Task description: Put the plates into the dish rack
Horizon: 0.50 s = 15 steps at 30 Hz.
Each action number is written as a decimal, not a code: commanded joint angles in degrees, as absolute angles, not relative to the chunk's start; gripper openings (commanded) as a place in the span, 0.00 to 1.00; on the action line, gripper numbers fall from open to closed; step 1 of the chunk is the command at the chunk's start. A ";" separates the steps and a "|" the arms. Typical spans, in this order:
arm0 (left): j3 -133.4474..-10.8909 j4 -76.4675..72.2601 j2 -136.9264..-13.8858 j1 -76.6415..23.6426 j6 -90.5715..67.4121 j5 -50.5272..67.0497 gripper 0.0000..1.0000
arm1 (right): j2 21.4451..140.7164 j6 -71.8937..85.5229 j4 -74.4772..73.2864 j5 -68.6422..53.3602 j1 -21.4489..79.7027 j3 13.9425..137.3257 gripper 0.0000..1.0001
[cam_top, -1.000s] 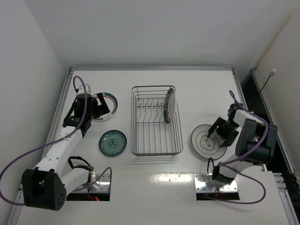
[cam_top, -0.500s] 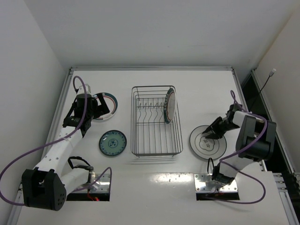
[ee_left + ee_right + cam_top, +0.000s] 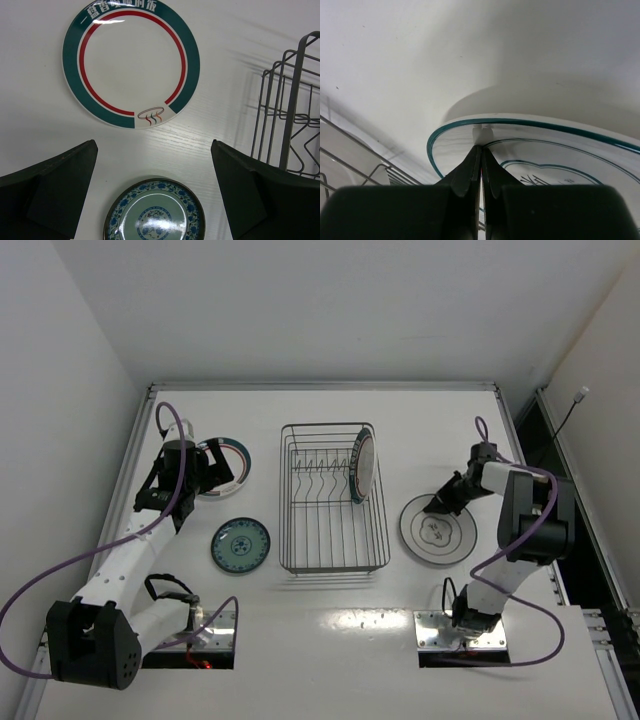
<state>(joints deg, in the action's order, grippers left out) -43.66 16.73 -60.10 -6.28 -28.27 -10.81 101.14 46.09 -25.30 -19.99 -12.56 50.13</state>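
A pale grey-white plate (image 3: 440, 540) with a dark rim line lies flat on the table, right of the dish rack (image 3: 333, 540). My right gripper (image 3: 438, 507) is shut, its tips resting on the plate's upper face just inside the far rim (image 3: 481, 144); nothing is between the fingers. One green-and-red rimmed plate (image 3: 362, 465) stands on edge in the rack's right side. A second one (image 3: 131, 65) lies flat at the left, and a small teal patterned plate (image 3: 155, 210) lies nearer. My left gripper (image 3: 153, 145) hangs open above the table between those two.
The rack's wire wall (image 3: 295, 100) stands close to the right of my left gripper. A raised rim runs along the table's far edge (image 3: 330, 386) and left side. A purple cable (image 3: 170, 425) loops from the left arm.
My right gripper has shut and swung up and to the left along the grey-white plate's far side. That plate has slid a little leftward and away. The left arm has not moved.
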 commanded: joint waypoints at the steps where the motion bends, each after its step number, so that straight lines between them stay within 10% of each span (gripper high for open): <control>1: -45.88 15.91 -58.71 -6.59 -27.60 -11.07 0.96 | 100.46 48.52 -21.20 -16.69 -11.07 51.85 0.00; 12: -45.88 15.91 -58.71 -6.59 -27.60 -12.12 0.96 | 111.53 50.28 -19.58 -24.08 -5.71 66.79 0.00; 15: -45.88 15.91 -58.71 -6.59 -27.60 -12.13 0.96 | 108.21 46.68 -23.19 -23.55 -5.71 68.12 0.17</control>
